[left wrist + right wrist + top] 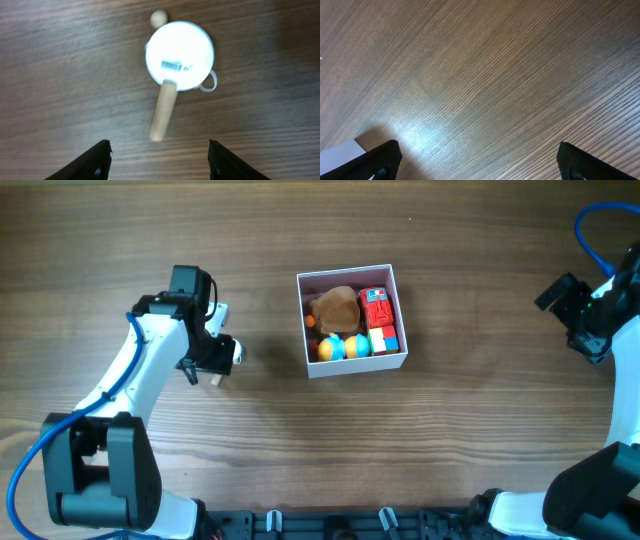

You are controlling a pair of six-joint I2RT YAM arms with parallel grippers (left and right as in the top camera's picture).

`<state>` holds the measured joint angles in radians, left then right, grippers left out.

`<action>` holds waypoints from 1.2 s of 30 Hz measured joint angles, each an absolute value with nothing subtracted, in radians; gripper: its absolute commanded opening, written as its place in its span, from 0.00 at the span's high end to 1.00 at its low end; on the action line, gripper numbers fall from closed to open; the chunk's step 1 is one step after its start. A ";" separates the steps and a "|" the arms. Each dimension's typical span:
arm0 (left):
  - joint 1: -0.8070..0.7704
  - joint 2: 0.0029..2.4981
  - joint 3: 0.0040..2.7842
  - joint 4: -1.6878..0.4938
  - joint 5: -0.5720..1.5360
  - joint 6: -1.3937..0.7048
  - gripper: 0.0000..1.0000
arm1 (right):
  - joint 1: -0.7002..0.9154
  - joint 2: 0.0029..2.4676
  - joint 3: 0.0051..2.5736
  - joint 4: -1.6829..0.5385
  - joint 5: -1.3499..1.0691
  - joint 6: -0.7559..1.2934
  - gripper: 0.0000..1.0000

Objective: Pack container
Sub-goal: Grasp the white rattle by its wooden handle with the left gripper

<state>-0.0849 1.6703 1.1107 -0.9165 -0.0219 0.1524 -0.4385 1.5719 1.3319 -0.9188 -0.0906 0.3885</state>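
Barcode sticker on the white round toy; digits too small to read. The toy, with its wooden handle, lies on the surface ahead of the left jaws, which are apart and empty. The right jaws are apart over bare wood. The container sits mid-surface between the arms, well apart from both, with small toys inside.

Table: dark brown wooden tabletop, fine straight grain, smooth, with a faint sheen.
Container: square white cardboard box, matt outside, dusty pink inside.
Toy: round white disc-shaped toy, smooth, bright under the light, with a paper barcode sticker.
Handle: pale round wooden stick, smooth and matt, with a matching wooden bead.
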 measured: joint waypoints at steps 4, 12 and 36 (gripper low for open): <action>-0.084 1.678 1.096 -0.876 -0.008 0.181 0.38 | -0.439 1.572 1.332 -0.919 -0.091 0.389 0.00; -0.085 1.733 1.069 -0.829 -0.001 0.206 0.43 | -0.439 1.572 1.332 -0.919 -0.091 0.389 0.00; -0.085 1.833 1.066 -0.825 0.006 0.223 0.96 | -0.439 1.572 1.332 -0.902 -0.091 0.389 0.00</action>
